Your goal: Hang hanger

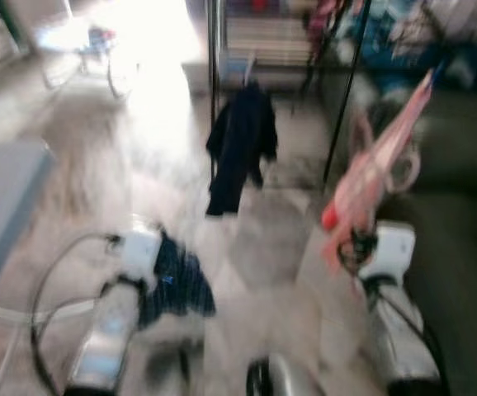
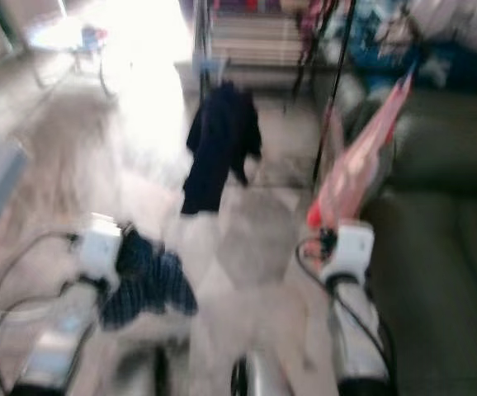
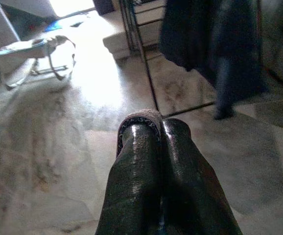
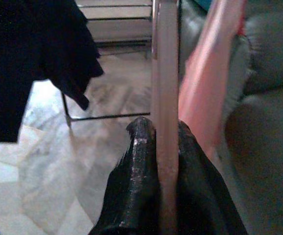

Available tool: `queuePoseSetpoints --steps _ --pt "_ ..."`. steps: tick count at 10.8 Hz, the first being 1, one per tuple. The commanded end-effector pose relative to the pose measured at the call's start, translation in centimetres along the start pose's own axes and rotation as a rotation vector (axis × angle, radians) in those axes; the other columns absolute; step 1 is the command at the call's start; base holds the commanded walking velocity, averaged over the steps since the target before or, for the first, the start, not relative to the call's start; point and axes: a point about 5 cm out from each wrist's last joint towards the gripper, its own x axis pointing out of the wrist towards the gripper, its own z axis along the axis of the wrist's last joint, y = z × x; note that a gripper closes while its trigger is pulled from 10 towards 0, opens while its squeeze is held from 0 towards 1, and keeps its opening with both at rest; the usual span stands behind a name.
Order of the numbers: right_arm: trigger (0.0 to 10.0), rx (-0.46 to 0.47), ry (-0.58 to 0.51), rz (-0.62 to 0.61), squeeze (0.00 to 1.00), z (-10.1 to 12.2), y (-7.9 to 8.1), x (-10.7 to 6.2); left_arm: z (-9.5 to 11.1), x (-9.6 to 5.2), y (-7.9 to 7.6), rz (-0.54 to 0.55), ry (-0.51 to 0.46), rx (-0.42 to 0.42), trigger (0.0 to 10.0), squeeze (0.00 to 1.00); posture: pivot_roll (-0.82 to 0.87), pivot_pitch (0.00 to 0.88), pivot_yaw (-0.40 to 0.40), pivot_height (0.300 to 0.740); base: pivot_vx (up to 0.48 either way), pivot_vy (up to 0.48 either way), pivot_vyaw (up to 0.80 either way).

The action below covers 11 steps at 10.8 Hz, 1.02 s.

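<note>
My right gripper (image 4: 161,128) is shut on the flat bar of a pink hanger (image 1: 370,169), which stands nearly upright in front of the sofa. My left gripper (image 3: 153,126) is shut, with the banded edge of a dark blue striped garment (image 1: 177,285) pinched between its fingertips; the cloth hangs beside the left wrist. Ahead stands a clothes rack with thin black poles (image 1: 342,107). A dark garment (image 1: 240,144) hangs from the rack. The head views are blurred.
A dark green sofa (image 1: 457,214) runs along the right, with piled clothes (image 1: 403,33) behind it. A grey table edge (image 1: 3,198) juts in at the left. A light-framed stand (image 3: 34,51) sits on the sunlit tiled floor at the far left.
</note>
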Motion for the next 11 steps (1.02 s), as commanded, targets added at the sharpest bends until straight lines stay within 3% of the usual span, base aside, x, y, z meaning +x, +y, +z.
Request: queuePoseSetpoints --steps 1,4,10,11 --pt "10.0 -0.001 0.008 -0.002 0.00 -0.1 -0.2 -0.2 0.4 0.2 0.3 0.004 -0.016 0.008 10.0 0.00 -0.02 0.128 -0.071 0.740 -0.251 0.000 0.00" --pt "10.0 -0.012 0.010 0.001 0.00 0.0 -0.1 0.1 0.2 -0.1 -0.1 -0.005 -0.005 0.006 10.0 0.00 -0.01 0.131 -0.065 0.740 -0.254 0.000 -0.18" --pt "10.0 -0.022 -0.006 0.018 0.00 0.5 0.5 1.0 0.4 0.4 -0.5 -0.022 -0.009 0.007 10.0 0.00 -0.02 0.127 -0.058 0.740 -0.209 0.000 -0.78" --pt "10.0 -0.025 -0.006 0.021 0.00 0.5 0.6 1.0 0.6 0.5 -0.5 0.002 -0.012 -0.042 10.0 0.00 -0.02 0.127 -0.058 0.740 0.000 0.000 -0.80"
